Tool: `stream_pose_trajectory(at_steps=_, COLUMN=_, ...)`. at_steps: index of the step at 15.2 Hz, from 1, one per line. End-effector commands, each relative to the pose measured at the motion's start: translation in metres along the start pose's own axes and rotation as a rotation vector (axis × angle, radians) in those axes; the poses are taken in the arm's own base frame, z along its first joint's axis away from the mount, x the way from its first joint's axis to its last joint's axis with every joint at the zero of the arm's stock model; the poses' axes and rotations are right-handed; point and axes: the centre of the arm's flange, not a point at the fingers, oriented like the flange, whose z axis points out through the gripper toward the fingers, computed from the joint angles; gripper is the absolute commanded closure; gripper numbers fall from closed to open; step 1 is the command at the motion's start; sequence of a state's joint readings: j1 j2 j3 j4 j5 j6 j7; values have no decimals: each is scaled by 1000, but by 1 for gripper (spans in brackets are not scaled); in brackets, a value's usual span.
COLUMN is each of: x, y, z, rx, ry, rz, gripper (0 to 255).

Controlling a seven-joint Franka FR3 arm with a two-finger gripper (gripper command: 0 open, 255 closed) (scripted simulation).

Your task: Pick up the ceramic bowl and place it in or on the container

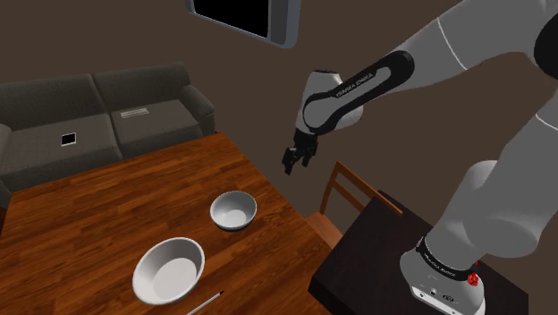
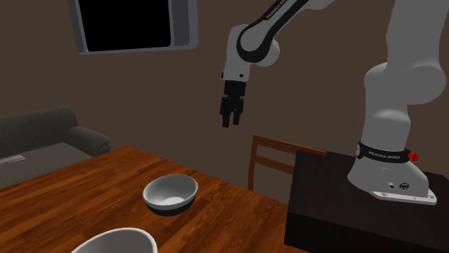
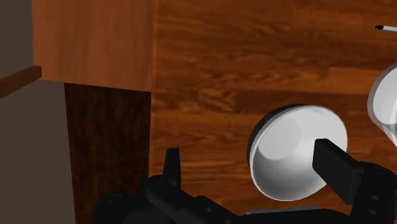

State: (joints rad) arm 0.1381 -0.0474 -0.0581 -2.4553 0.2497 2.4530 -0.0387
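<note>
A small bowl [image 1: 233, 211] [image 2: 170, 194], white inside with a dark outer wall, stands upright on the wooden table [image 1: 107, 206]. A larger white bowl [image 1: 169, 268] [image 2: 115, 243] sits nearer the table's front edge. My black gripper [image 1: 297, 159] [image 2: 230, 118] hangs open in the air, well above the table's edge, up and right of the small bowl in the shoulder view. Nothing is between its fingers. In the wrist view the gripper [image 3: 248, 153] points down at the table, and the small bowl [image 3: 296, 153] lies under one finger [image 3: 334, 162].
A thin pen [image 1: 204, 302] [image 3: 385, 28] lies near the large bowl. A wooden chair [image 1: 353, 192] [image 2: 277, 162] stands between the table and the dark stand [image 2: 352, 208]. A sofa [image 1: 89, 116] stands behind the table, under a black wall panel [image 2: 133, 21].
</note>
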Motion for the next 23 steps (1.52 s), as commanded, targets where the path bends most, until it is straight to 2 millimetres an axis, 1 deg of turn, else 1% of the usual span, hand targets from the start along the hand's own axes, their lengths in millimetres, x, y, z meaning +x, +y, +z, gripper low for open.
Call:
stream_pose_trajectory(at_steps=1, x=12, y=-5, z=23, rx=10, ry=6, rz=-2, gripper=0)
stream_pose_trajectory(at_steps=9, x=65, y=-23, z=109, rx=49, ry=21, rz=-11, gripper=0)
stream_pose_trajectory(at_steps=18, x=126, y=-48, z=205, rx=94, ry=39, rz=-22, gripper=0)
stream_pose_trajectory(at_steps=19, x=126, y=-48, z=206, rx=94, ry=39, rz=-22, gripper=0)
stream_pose_trajectory(at_steps=23, x=127, y=-50, z=227, rx=94, ry=39, rz=-22, gripper=0)
